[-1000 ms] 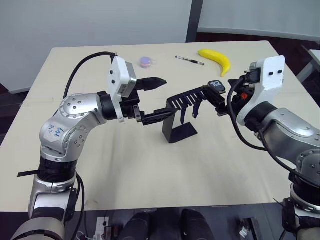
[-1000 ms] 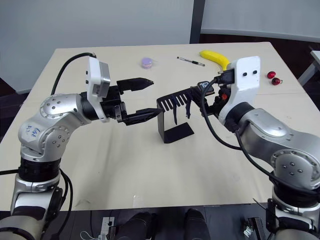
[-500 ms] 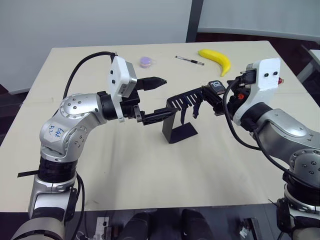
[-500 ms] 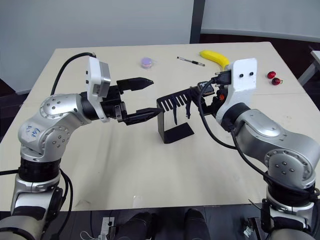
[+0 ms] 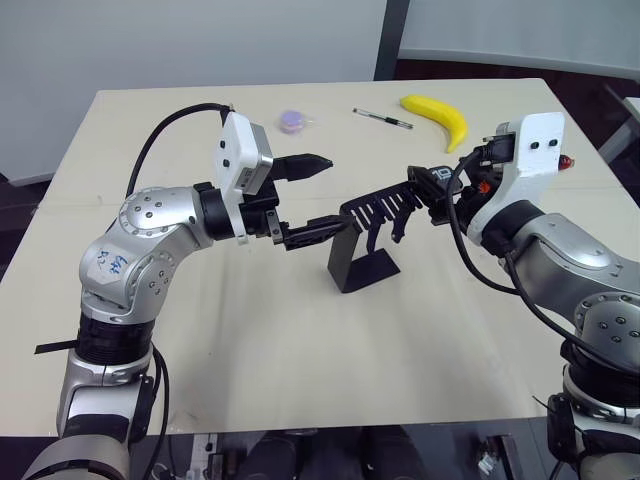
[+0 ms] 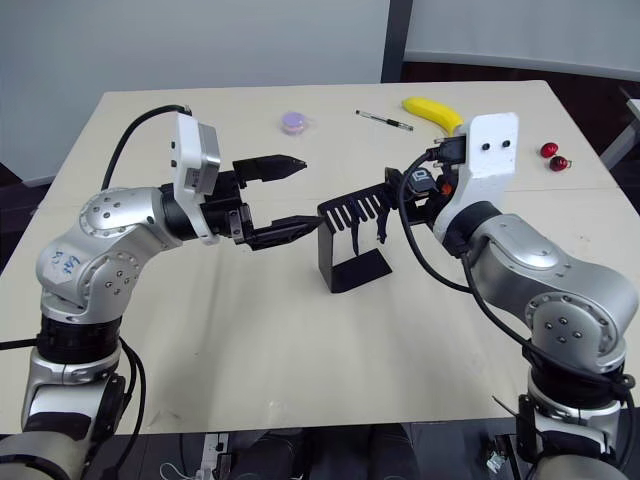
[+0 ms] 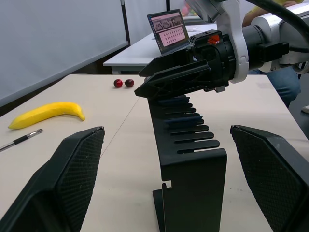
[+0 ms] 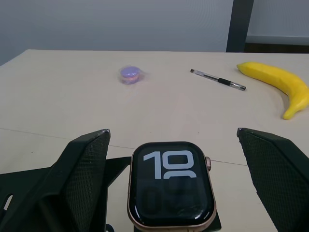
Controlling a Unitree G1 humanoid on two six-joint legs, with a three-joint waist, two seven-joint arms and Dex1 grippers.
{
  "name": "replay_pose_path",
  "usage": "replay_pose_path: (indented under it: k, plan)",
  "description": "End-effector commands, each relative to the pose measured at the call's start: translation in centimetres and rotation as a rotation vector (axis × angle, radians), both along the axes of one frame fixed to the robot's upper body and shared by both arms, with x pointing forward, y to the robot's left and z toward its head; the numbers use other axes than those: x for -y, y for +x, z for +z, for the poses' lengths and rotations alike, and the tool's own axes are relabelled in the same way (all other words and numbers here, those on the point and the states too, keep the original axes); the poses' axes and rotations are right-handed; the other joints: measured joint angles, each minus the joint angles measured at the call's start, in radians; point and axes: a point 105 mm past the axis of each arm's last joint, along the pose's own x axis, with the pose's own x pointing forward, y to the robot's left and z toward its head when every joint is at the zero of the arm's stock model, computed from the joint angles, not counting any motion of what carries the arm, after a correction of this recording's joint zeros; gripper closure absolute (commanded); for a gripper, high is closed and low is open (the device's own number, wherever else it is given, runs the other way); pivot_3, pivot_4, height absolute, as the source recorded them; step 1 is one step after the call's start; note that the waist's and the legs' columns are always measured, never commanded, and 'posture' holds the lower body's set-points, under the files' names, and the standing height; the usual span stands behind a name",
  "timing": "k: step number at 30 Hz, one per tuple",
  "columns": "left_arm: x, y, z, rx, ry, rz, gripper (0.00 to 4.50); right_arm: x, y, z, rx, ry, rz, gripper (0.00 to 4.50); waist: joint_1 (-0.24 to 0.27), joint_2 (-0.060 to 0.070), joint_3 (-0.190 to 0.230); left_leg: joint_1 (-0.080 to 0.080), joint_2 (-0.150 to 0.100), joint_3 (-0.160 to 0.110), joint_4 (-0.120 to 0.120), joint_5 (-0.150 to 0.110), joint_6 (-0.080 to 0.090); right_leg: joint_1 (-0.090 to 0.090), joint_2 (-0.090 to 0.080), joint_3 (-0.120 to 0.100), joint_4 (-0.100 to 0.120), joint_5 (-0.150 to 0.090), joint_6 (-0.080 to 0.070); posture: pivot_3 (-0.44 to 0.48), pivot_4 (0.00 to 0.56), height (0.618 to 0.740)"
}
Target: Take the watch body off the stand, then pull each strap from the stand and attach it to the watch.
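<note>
Right wrist view: the watch body (image 8: 170,183) sits on the far end of the stand (image 5: 372,232), screen up, with the right gripper (image 8: 169,193) spread wide, one finger on either side and neither touching it. It looks small, rigid and light, with a smooth glass face and a polished gold rim that could slip; the safest hold is probably across the two rim sides, keeping pressure off the glass and the little crown at its 3 o'clock edge. The thin sheet-metal stand stands mid-worktop (image 5: 250,340) and may tip under a hard pull. The left gripper (image 5: 325,193) is open wide at the stand's 9 o'clock side, its lower finger close against the upright. The straps (image 5: 397,222) hang dark under the slotted top, likely limp.
</note>
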Motion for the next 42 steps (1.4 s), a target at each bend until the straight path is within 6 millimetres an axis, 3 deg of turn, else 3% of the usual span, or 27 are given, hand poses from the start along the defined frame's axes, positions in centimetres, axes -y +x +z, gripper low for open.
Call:
replay_pose_path:
  k: [1, 18, 37, 40, 42]
  plan:
    - [-0.3, -0.7, 1.0, 0.059, -0.005, -0.011, 0.00, 0.5, -0.7, 1.0, 0.048, -0.001, -0.013, 0.05, 0.000, 0.000, 0.000, 0.000, 0.000, 0.000, 0.001, 0.000, 0.000, 0.000, 0.000, 0.000, 0.000, 0.000, 0.000, 0.000, 0.150, 0.740]
    - [0.5, -1.3, 0.8, 0.075, -0.012, -0.029, 0.00, 0.9, -1.3, 0.7, 0.031, 0.028, 0.018, 0.05, -0.013, 0.000, 0.000, 0.003, 0.002, 0.005, 0.003, 0.011, -0.009, 0.000, 0.003, 0.007, 0.004, 0.000, -0.001, 0.000, 0.150, 0.740]
    - [-0.1, -0.3, 1.2, 0.079, -0.015, -0.001, 0.00, -0.6, 0.1, 0.8, 0.029, 0.029, 0.064, 0.05, -0.012, 0.000, 0.000, 0.003, 0.002, 0.004, -0.002, 0.010, -0.007, 0.000, 0.003, 0.007, 0.003, 0.000, -0.001, 0.000, 0.150, 0.740]
    - [-0.2, -0.3, 1.3, 0.082, -0.013, 0.005, 0.00, -0.7, 0.2, 0.7, 0.024, 0.024, 0.065, 1.29, -0.013, 0.000, 0.000, 0.003, 0.002, 0.004, -0.002, 0.009, -0.006, 0.000, 0.003, 0.007, 0.003, 0.000, -0.001, 0.000, 0.150, 0.740]
    - [-0.2, -0.4, 1.2, 0.083, -0.013, 0.006, 0.00, -0.7, 0.1, 0.7, 0.024, 0.023, 0.067, 1.29, -0.013, 0.000, 0.000, 0.003, 0.002, 0.004, -0.002, 0.009, -0.006, -0.001, 0.003, 0.007, 0.002, 0.000, -0.001, 0.000, 0.150, 0.740]
